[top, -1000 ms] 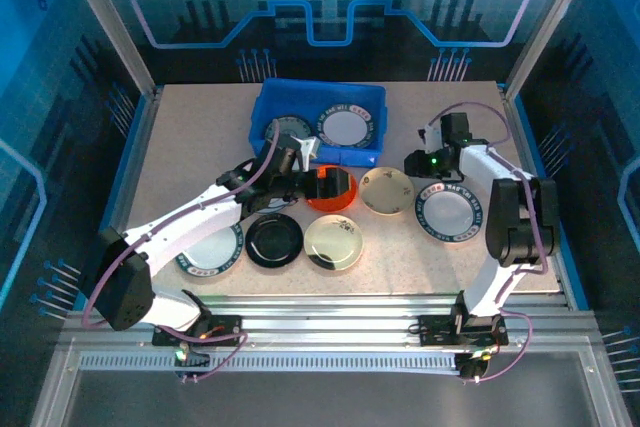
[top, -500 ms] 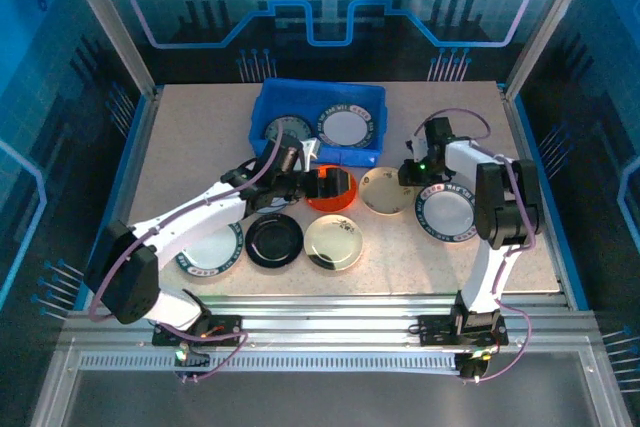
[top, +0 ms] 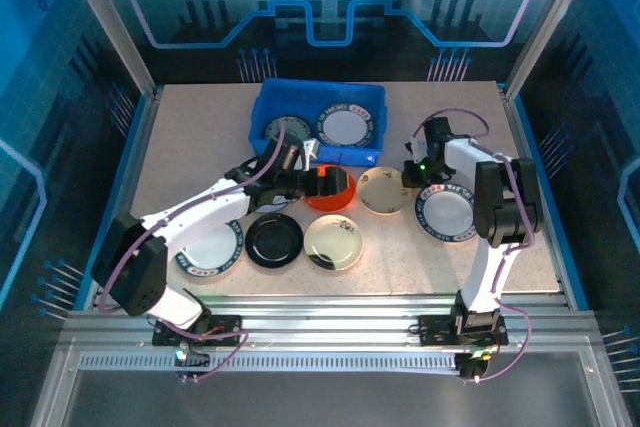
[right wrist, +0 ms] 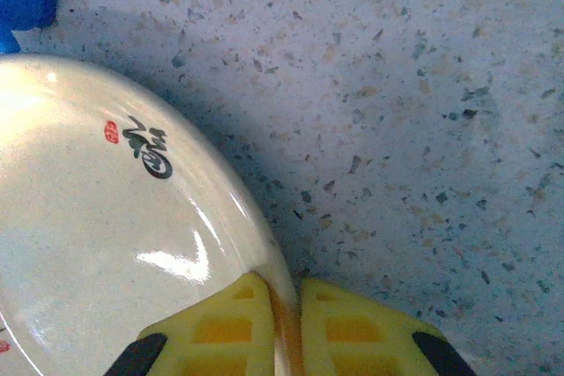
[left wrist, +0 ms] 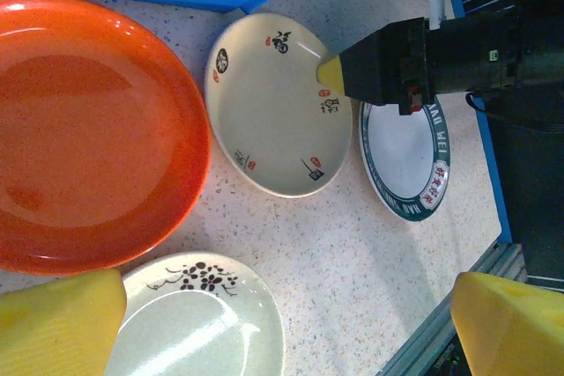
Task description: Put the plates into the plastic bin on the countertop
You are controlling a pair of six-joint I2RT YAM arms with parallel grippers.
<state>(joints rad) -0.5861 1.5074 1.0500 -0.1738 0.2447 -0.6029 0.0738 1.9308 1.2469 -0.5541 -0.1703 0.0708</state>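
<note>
Now my right gripper [right wrist: 284,323] pinches only the thin rim of the cream plate [right wrist: 106,244], lying on the countertop [right wrist: 423,85] near the plastic bin [top: 263,112]. So shallow a bite could let the glossy dish slip or tip as I lift.

Orange plate [left wrist: 88,129] cut off at L edge.

So the speckled beige countertop [top: 190,127] has the blue bin [top: 268,105] sitting at the back, about the middle. Just in front of it is a loose row: orange plate [left wrist: 88,129], cream plate [top: 381,190], and teal-rimmed white plate [top: 447,214] on the right. Closer to the front edge: dark-rimmed white plate [top: 212,250] on the left, black plate [top: 274,240], then flowered pale plate [top: 333,242].
</note>
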